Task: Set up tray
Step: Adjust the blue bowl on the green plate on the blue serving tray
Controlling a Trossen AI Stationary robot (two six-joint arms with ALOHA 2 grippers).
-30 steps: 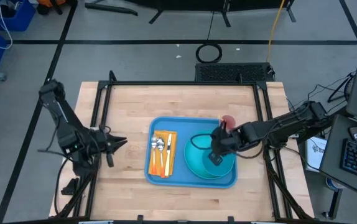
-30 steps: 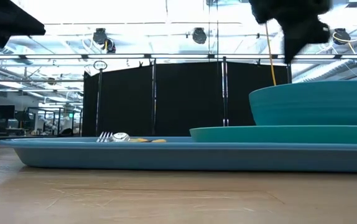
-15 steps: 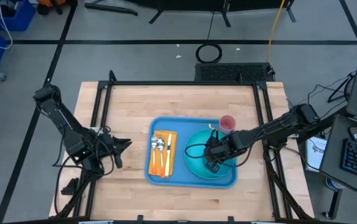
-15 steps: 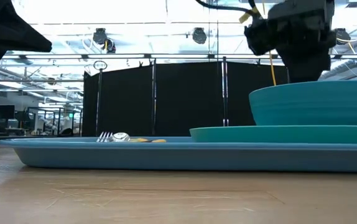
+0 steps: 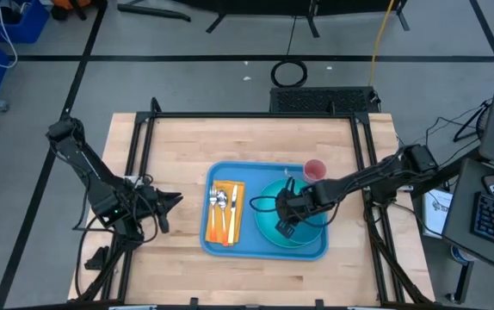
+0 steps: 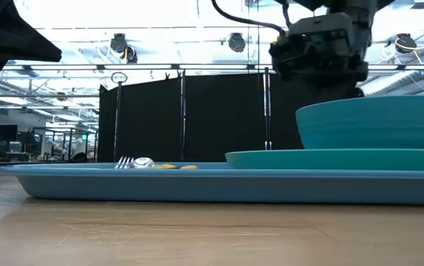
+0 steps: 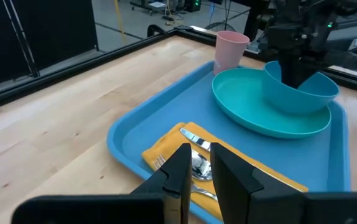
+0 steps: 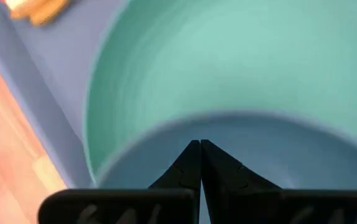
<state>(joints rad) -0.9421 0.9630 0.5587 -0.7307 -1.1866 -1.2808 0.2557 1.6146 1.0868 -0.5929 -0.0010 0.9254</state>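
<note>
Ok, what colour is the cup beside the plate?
Pale pink cup, clearest in the left wrist view.

A light butcher-block wooden surface (image 5: 178, 142) inside a black metal frame (image 5: 256, 114) carries one thing directly: the light-blue tray (image 5: 264, 244), lying flat about the middle.

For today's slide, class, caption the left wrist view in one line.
Blue tray holding a teal plate with bowl, pink cup, cutlery on an orange napkin.
</note>
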